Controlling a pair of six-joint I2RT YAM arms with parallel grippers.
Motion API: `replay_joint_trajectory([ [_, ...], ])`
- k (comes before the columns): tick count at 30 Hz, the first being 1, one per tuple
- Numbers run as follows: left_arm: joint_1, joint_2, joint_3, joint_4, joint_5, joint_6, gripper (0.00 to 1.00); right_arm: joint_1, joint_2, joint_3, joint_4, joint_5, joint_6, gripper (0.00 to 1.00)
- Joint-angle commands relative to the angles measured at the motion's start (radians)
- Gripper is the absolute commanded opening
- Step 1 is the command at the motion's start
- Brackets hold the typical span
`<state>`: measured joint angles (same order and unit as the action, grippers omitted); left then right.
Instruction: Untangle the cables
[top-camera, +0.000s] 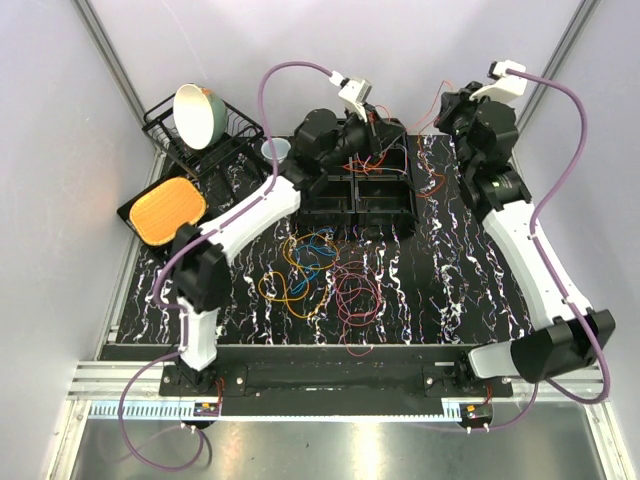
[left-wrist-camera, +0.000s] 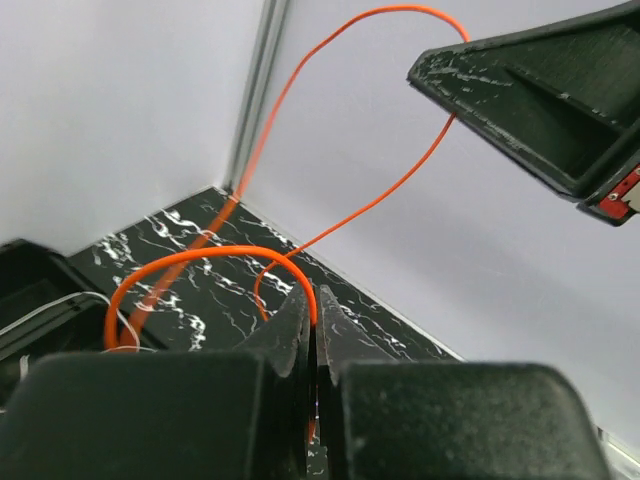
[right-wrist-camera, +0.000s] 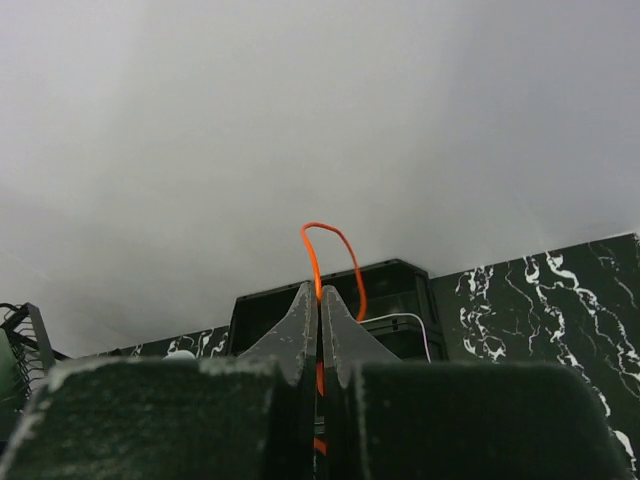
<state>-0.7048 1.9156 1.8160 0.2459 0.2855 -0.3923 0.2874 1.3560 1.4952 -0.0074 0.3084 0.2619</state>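
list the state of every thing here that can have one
left claw, shut on the orange cable
right claw, shut on the orange cable
orange cable, raised in the air, pinched in both claws
loose cables, tangled, lying on the table
bowl, tipped on its side in the dish rack
black bin, open-topped, some cables inside

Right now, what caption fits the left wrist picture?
Left gripper, shut, pinches a thin orange cable looping above the marbled table.

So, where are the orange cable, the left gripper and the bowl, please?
orange cable (left-wrist-camera: 220, 250), left wrist view, on the top of its low loop.
left gripper (left-wrist-camera: 313, 298), left wrist view, between its closed fingertips.
bowl (top-camera: 198, 110), top external view, on its pale inside.
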Motion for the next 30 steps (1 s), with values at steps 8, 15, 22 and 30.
replay_joint_trajectory([
  [8, 0.036, 0.201, 0.111, 0.176, 0.121, -0.112, 0.0, -0.063, 0.113, -0.056, 0.185, -0.132, 0.122, 0.0],
  [15, 0.047, 0.275, 0.045, 0.282, 0.147, -0.131, 0.0, -0.105, 0.167, -0.119, 0.236, -0.201, 0.22, 0.0],
  [22, 0.056, 0.307, -0.073, 0.424, 0.129, -0.161, 0.03, -0.119, 0.221, -0.158, 0.277, -0.299, 0.319, 0.0],
  [30, 0.056, 0.275, -0.205, 0.575, 0.113, -0.158, 0.15, -0.122, 0.249, -0.182, 0.3, -0.367, 0.388, 0.0],
])
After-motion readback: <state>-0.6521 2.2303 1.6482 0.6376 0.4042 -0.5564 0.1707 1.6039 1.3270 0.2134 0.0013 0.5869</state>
